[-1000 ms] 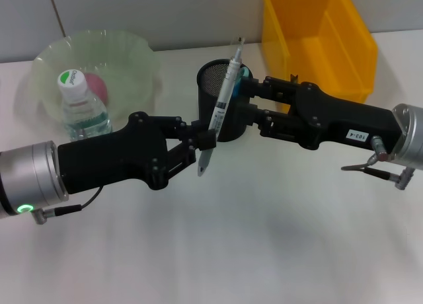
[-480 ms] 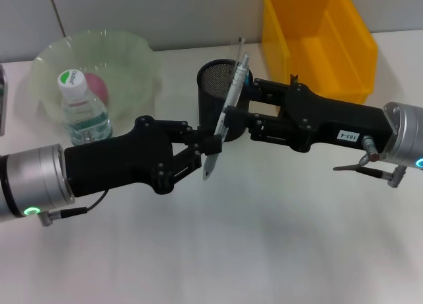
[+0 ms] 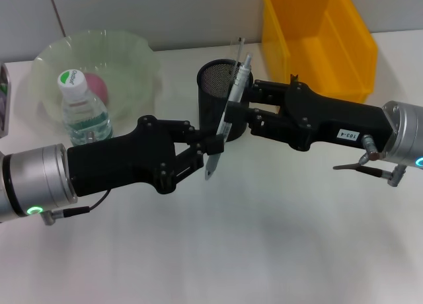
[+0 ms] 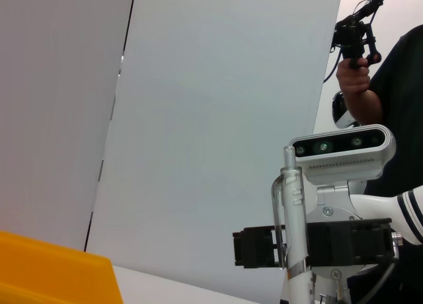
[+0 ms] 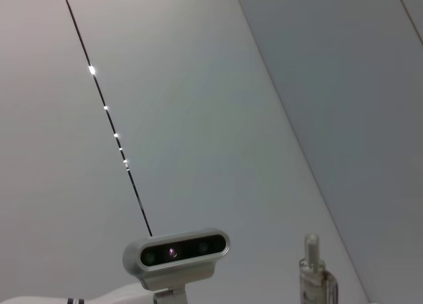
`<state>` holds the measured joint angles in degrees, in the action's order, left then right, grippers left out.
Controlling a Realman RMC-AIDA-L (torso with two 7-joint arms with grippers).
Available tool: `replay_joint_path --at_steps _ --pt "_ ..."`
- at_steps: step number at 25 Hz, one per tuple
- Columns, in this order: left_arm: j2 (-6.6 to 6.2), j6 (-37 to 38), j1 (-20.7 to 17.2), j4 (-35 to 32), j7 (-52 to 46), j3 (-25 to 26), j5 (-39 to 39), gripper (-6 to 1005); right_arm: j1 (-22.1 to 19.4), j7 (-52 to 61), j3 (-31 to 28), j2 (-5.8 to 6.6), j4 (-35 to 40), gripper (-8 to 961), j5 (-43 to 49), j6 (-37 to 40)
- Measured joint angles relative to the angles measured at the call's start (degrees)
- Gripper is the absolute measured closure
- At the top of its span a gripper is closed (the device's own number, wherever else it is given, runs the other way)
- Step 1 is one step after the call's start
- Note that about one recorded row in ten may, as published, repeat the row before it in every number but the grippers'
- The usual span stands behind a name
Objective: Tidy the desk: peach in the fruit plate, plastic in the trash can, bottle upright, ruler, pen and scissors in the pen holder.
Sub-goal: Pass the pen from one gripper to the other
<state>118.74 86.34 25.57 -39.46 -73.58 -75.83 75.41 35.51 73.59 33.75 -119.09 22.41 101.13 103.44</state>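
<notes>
The left arm is extended from the lower left of the head view toward the centre, with its silver wrist section at the left edge and its black forearm angled slightly upward. The left gripper (image 3: 213,145) is positioned at the centre of the workspace, and its fingers are closed on a thin object held between them. The right arm is extended from the right edge toward the centre, with its silver wrist section at the far right. The right gripper (image 3: 246,110) is held level, pointing toward the left gripper, and its two fingers are spread apart. The two grippers are set close together, nearly tip to tip.
</notes>
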Motion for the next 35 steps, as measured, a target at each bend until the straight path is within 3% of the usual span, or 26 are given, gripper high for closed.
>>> replay_joint_path --at_steps 12,28,35 --pt "-0.09 0.4 0.0 0.0 0.0 -0.1 0.1 841 0.2 0.0 0.0 0.0 0.0 620 -0.1 0.0" --pt "-0.04 0.4 0.6 1.5 0.7 -0.1 0.1 836 0.2 0.0 0.0 -0.18 -0.1 733 -0.1 -0.1" --pt "-0.09 0.3 0.6 1.6 0.7 -0.1 0.0 834 0.2 0.0 0.0 -0.18 -0.1 729 -0.1 -0.1"
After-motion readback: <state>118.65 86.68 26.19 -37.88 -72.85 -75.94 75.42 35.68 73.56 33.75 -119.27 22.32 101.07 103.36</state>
